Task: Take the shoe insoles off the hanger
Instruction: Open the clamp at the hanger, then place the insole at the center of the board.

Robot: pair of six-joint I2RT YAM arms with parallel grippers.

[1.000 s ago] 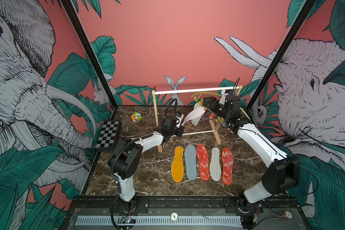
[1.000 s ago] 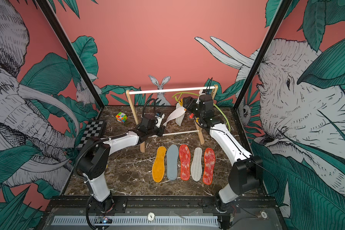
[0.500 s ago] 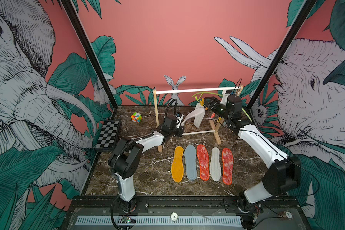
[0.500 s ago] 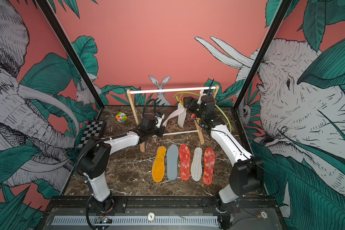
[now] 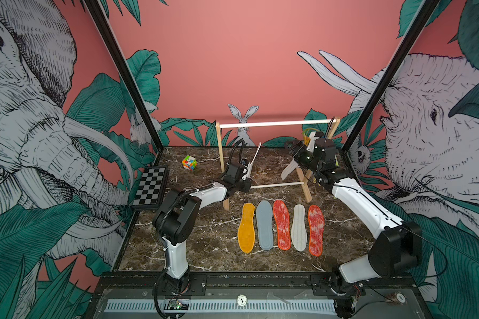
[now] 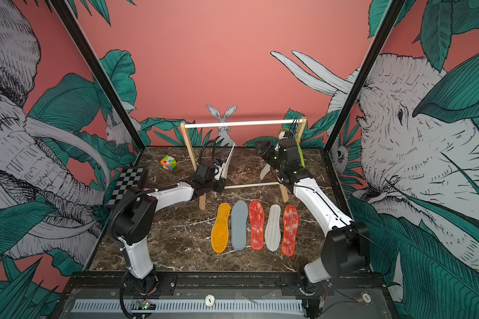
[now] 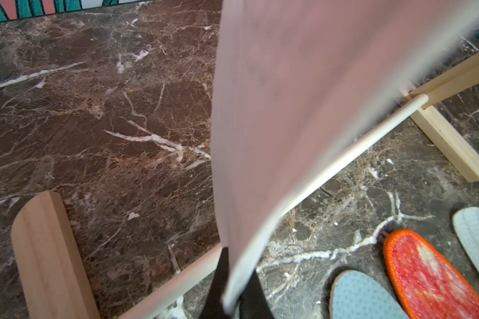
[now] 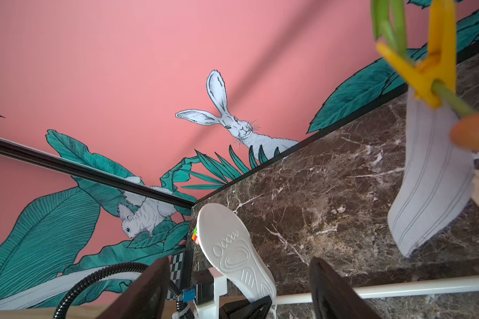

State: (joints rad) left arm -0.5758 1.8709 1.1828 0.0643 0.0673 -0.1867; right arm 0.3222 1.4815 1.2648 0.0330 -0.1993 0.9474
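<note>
My left gripper (image 5: 246, 179) (image 7: 235, 292) is shut on the heel of a white insole (image 5: 254, 158) (image 7: 288, 110), which stands up free of the hanger. That insole also shows in the right wrist view (image 8: 233, 251). The lime-green hanger (image 5: 307, 135) (image 8: 387, 24) hangs at the rack's right end. Its yellow clip (image 8: 432, 69) holds another white insole (image 5: 289, 171) (image 8: 432, 179). My right gripper (image 5: 292, 146) (image 8: 239, 261) is open beside the hanger, holding nothing. On the table lie a mustard (image 5: 246, 227), a blue-grey (image 5: 264, 225), a light grey (image 5: 299, 227) and two red insoles (image 5: 282, 225) (image 5: 315, 229).
The wooden rack with its white rod (image 5: 274, 124) stands across the back of the marble table, and its lower rod (image 7: 371, 138) runs just behind my left gripper. A colour cube (image 5: 189, 162) and a checkerboard (image 5: 150, 190) sit at the back left.
The white insole came free of the hanger. My left gripper has swung it left, and it now stands upright. My right gripper's jaws have widened and it has shifted slightly right.
</note>
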